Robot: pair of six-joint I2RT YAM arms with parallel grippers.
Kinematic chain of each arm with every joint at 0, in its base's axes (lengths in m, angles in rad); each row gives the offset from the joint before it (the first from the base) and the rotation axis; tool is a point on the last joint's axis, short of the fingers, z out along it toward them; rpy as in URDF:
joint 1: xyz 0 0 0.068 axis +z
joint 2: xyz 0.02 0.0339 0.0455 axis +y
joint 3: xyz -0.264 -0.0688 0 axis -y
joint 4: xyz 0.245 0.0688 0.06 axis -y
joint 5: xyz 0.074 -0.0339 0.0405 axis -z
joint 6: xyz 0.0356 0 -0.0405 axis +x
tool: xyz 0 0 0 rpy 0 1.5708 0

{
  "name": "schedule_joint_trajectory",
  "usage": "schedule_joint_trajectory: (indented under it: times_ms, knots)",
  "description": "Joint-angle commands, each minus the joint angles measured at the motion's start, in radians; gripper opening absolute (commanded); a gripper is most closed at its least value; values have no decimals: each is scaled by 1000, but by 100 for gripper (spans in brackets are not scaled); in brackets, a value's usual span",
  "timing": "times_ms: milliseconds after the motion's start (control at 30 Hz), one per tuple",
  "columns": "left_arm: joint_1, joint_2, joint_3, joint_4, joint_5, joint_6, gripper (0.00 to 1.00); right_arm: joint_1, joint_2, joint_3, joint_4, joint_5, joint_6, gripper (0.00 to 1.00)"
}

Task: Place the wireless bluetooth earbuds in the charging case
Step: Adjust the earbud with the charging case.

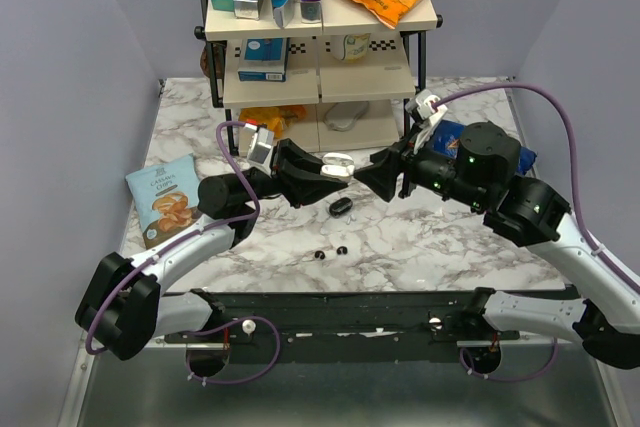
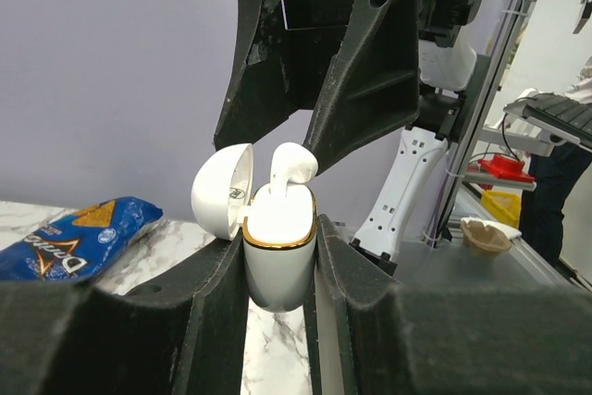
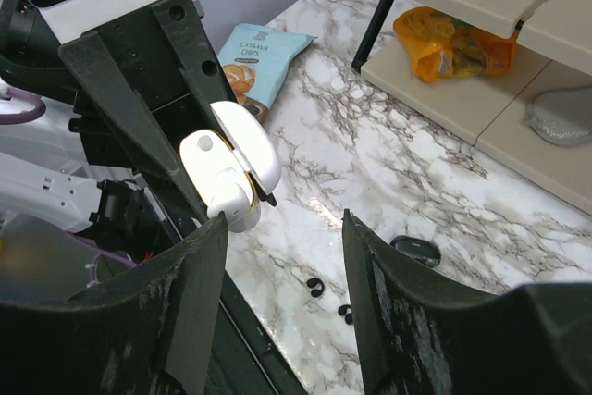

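One white earbud point(image 2: 291, 166) is showing, standing out of the white charging case point(image 2: 277, 256). The case's lower half is hiding between the fingers and its inside is not showing, so whether a second bud is sitting there cannot be told. Two tiny black bits point(image 1: 322, 254) are lying toward the near edge, too small to make out, with one black oval pebble point(image 1: 341, 207) just beyond them. The left gripper point(image 1: 332, 171) is clamping the case above the bench's middle, its lid point(image 2: 220, 193) hanging open, its mouth facing up and toward the right edge, its long axis tilting that way. The right gripper point(image 1: 368, 175) is touching the earbud with one fingertip, spread wide, holding nothing.
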Motion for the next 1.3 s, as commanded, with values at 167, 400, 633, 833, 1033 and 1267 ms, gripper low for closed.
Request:
schedule_joint_trajectory:
  times_ms: [167, 400, 633, 833, 1033, 1267]
  knots:
    - [-8, 6, 13, 350, 20, -2, 0, 6, 32, 39, 13, -29, -10, 62]
    - [-14, 0, 13, 340, 18, 11, 0, 4, 50, 50, 13, -14, -10, 62]
    - [-21, -3, 11, 325, 17, 24, 0, 4, 70, 73, 5, 6, -11, 64]
    - [-22, -17, 2, 293, 13, 51, 0, 6, 64, 81, 3, 9, -14, 70]
    - [-22, -52, -18, 219, -8, 120, 0, 6, -37, 35, 17, 56, -5, 75]
    - [-37, -216, -136, -43, -156, 359, 0, 1, -160, -240, 51, 397, 38, 73]
